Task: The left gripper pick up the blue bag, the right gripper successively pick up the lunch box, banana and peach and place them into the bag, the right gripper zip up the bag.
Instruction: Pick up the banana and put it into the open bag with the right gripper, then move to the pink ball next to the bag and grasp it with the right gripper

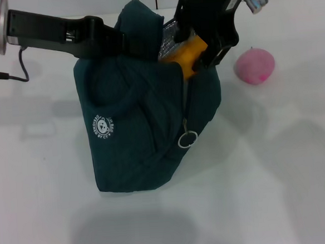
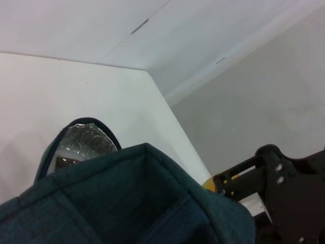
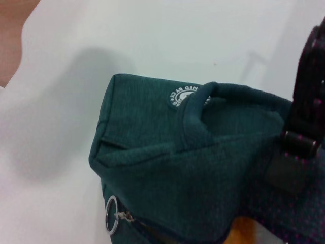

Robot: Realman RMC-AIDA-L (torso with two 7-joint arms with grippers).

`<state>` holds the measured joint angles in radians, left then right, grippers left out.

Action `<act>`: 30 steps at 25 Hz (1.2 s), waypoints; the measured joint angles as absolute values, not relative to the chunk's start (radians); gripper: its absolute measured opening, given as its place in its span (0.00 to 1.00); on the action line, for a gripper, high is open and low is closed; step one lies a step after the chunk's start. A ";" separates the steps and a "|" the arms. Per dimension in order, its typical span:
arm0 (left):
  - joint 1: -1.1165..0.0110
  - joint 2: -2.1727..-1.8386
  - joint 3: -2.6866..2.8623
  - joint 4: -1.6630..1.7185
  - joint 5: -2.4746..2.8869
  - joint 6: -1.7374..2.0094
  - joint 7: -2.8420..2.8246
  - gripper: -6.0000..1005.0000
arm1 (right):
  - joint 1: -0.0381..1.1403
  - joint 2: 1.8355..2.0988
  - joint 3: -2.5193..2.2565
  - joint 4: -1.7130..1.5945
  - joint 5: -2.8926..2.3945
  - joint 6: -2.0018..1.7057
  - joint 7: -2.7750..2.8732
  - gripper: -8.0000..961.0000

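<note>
The blue bag (image 1: pixel 135 129) stands on the white table, its top edge pinched by my left gripper (image 1: pixel 118 40), which reaches in from the left. Its round white logo (image 1: pixel 102 128) faces me. A metal zipper ring (image 1: pixel 187 138) hangs at its open side. Above the foil-lined mouth (image 1: pixel 170 35), my right gripper (image 1: pixel 199 51) is shut on the yellow-orange banana (image 1: pixel 187 56), whose lower end dips into the opening. The pink peach (image 1: pixel 254 65) lies on the table right of the bag. The lunch box is hidden. The bag (image 2: pixel 127 203) (image 3: pixel 203 147) fills part of both wrist views.
The white table (image 1: pixel 277 164) stretches in front of and beside the bag. A black cable (image 1: pixel 8 74) trails at the far left. The table's far edge meets a pale wall (image 2: pixel 254 91).
</note>
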<state>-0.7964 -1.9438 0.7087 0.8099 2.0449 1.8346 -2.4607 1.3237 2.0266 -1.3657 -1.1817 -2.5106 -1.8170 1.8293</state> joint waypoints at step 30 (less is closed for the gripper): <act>-0.788 -1.946 0.702 0.810 2.043 1.835 -2.457 0.04 | 1.015 2.002 -1.001 -1.267 -2.735 -1.644 2.204 0.81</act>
